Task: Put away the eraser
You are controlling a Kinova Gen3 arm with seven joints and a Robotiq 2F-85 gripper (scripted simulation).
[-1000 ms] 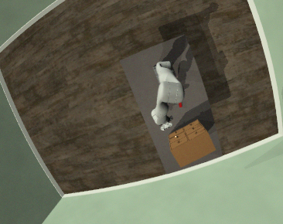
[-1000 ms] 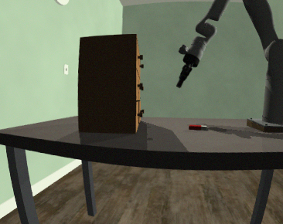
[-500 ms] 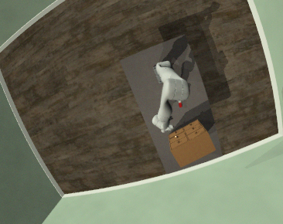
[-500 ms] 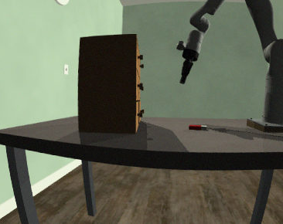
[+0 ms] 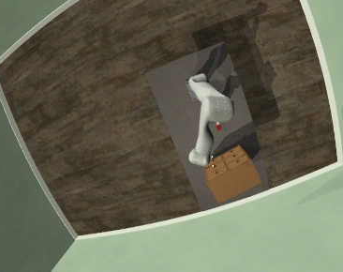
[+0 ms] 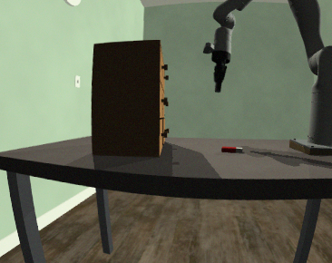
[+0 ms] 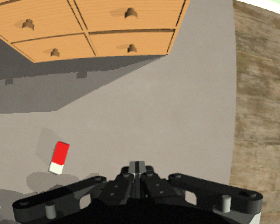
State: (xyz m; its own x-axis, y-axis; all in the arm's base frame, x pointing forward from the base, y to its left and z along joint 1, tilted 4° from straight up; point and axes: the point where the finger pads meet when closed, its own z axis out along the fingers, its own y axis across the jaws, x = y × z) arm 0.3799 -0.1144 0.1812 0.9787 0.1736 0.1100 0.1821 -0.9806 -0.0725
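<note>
Top view: the arm (image 5: 205, 133) (image 6: 223, 40) reaches over the grey table (image 5: 175, 105) (image 6: 190, 172) (image 7: 146, 110), its bent wrist end near the wooden chest (image 5: 239, 180) (image 6: 127, 97) (image 7: 106, 44); 1 eraser (image 5: 218, 127) (image 6: 231, 150) (image 7: 60, 157), red and white, lies on the table beside the arm's outline, apart from the chest; its red end is nearer the chest; the claw's opening cannot be read from this angle.

Exterior view: chest upright on the table, seen mostly from its dark side; dark knobs (image 6: 165, 101) (image 7: 131, 48) project from its front; no drawer is seen standing out past the front; the gripper (image 6: 218, 91) (image 7: 137, 171) hangs in the air, pointing down with a slight tilt, between the chest and the arm's base plate (image 6: 297, 146); its fingertips are well above the tabletop, touching neither chest nor eraser; the eraser lies flat on the table between chest and base plate, red end toward the chest, white end toward the base plate.

Wrist view: claw fully closed, fingertips together, nothing held; eraser on the tabletop, left of the fingertips in this view, lying aslant, white end nearer the lower edge; 4 drawer fronts show, in 2 rows of 2, with 1 knob on each, all appearing pushed in; contents hidden; the chest's shadow (image 7: 51, 95) spreads over the table in front of it, short of the eraser.
</note>
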